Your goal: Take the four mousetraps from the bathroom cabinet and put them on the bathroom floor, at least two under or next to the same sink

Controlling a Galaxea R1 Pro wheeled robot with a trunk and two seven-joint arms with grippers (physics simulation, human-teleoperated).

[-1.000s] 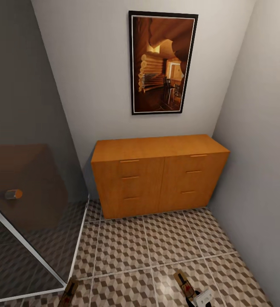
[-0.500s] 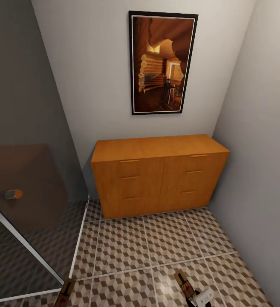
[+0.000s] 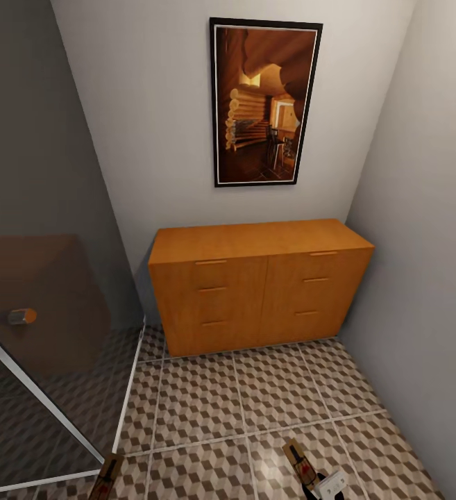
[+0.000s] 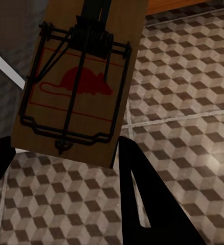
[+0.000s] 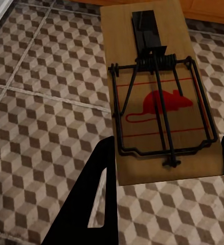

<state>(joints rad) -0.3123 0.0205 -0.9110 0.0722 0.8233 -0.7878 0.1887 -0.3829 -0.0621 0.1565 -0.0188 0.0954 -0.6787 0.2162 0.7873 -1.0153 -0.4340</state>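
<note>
The left gripper (image 4: 66, 168) holds a mousetrap (image 4: 76, 87); the right gripper (image 5: 165, 176) holds another mousetrap (image 5: 158, 97) over the floor (image 3: 207, 410)

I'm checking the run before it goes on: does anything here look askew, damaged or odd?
Nothing stands out. The cabinet has all drawers shut, the picture hangs straight, and each gripper holds a mousetrap intact above the bathroom floor.

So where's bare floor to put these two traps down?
The bathroom floor lies bare from the cabinet front toward the robot, bordered by the glass panel and right wall. Each tool holds a mousetrap over bare tiles.
</note>
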